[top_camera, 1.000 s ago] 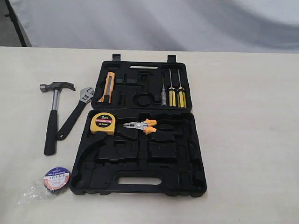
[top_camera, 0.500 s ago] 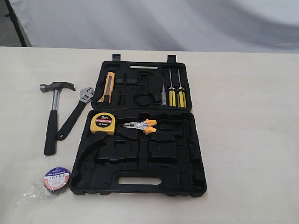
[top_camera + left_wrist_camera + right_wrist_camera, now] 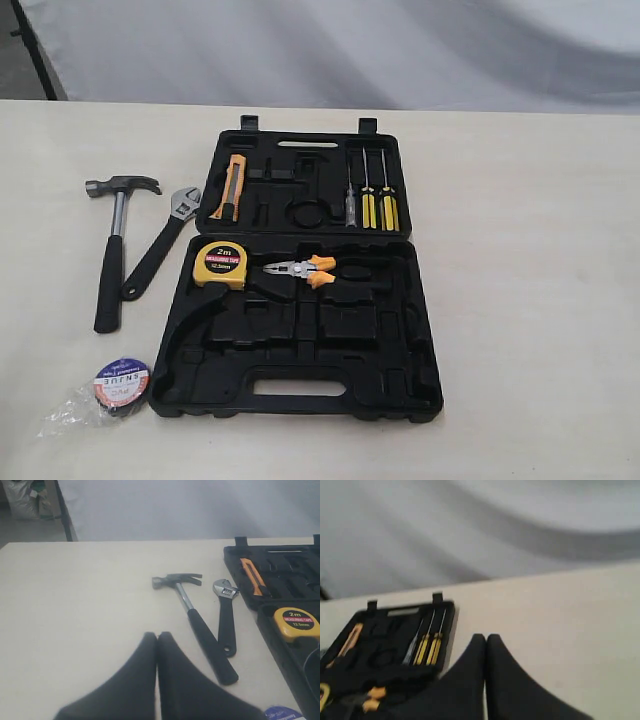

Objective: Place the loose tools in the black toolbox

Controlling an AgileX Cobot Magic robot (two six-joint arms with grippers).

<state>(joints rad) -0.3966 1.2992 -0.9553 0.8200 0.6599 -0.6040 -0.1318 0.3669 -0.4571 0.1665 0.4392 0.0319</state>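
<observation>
The black toolbox (image 3: 300,395) lies open mid-table, lid flat at the back. Left of it rest the claw hammer (image 3: 110,268) (image 3: 200,630) and the adjustable wrench (image 3: 155,255) (image 3: 226,620), side by side. The black tape roll (image 3: 120,385) in clear wrap lies at the box's front-left corner; a sliver of the tape roll (image 3: 280,713) shows in the left wrist view. My left gripper (image 3: 157,636) is shut and empty, short of the hammer's handle. Shut and empty too, my right gripper (image 3: 486,638) hangs beside the toolbox (image 3: 447,630). Neither gripper appears in the exterior view.
Inside the box sit a yellow tape measure (image 3: 220,263), orange-handled pliers (image 3: 305,270), an orange utility knife (image 3: 228,187) and yellow-handled screwdrivers (image 3: 377,205). Pale tabletop (image 3: 530,280) spreads right of the box. A grey backdrop stands behind the table's far edge.
</observation>
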